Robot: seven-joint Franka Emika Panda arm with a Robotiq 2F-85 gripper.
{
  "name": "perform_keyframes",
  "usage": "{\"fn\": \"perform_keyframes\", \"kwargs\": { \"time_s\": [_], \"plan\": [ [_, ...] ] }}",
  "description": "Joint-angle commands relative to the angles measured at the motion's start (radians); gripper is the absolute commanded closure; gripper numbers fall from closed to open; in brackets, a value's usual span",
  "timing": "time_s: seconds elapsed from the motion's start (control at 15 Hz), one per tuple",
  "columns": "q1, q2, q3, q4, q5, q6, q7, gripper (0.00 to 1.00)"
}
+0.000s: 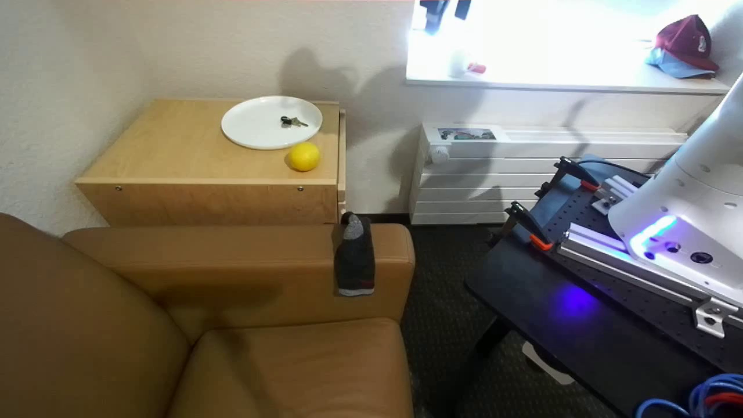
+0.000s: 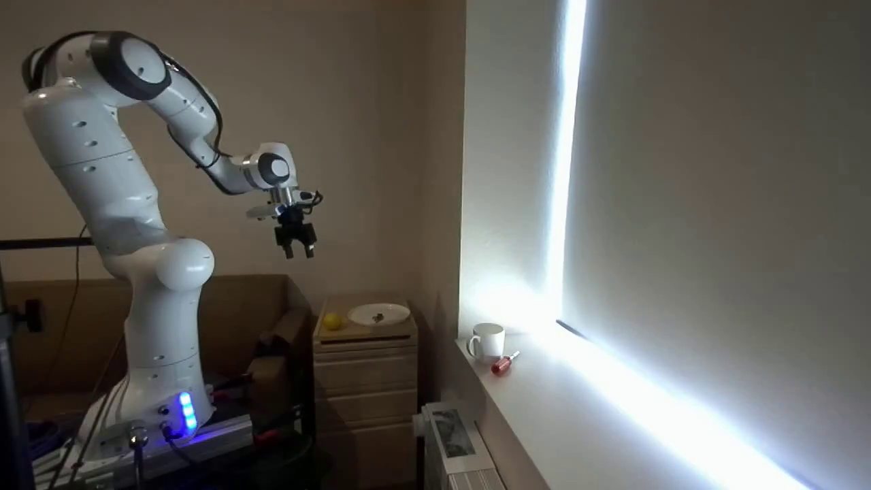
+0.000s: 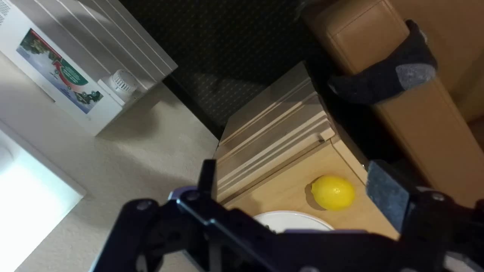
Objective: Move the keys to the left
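In the upper left of an exterior view, the keys point(image 1: 294, 122) lay toward the right of a white plate point(image 1: 249, 125) on a wooden cabinet point(image 1: 168, 145), with a yellow lemon point(image 1: 304, 157) on the wood just beside the plate. The gripper point(image 2: 299, 254), left of centre in an exterior view, pointed downward with its two fingers spread apart, well away from the keys; in the wrist view it hid part of the plate at the bottom. A dark sock point(image 1: 355, 258) lay draped over an armrest point(image 1: 261, 249) near mid-frame, while a white mug point(image 2: 488, 340) and a red-handled screwdriver point(image 2: 501, 367) sat on a windowsill point(image 2: 544, 408) right of centre.
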Motion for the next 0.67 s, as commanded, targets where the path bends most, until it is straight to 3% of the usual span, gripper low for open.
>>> {"fn": "perform_keyframes", "kwargs": {
  "time_s": [0.0, 0.07, 0.2, 0.27, 0.4, 0.6],
  "plan": [
    [-0.023, 0.225, 0.042, 0.118, -0.077, 0.078, 0.171, 0.00],
    [0.000, 0.235, 0.024, 0.139, -0.047, 0.066, 0.172, 0.00],
    [0.053, 0.191, -0.027, 0.163, 0.117, 0.000, 0.029, 0.00],
    [0.036, 0.220, -0.008, 0.127, 0.024, 0.060, 0.118, 0.00],
    [0.051, 0.213, -0.025, 0.161, 0.085, 0.036, 0.064, 0.00],
    [0.000, 0.339, -0.003, 0.149, -0.148, 0.221, 0.327, 0.00]
  ]
}}
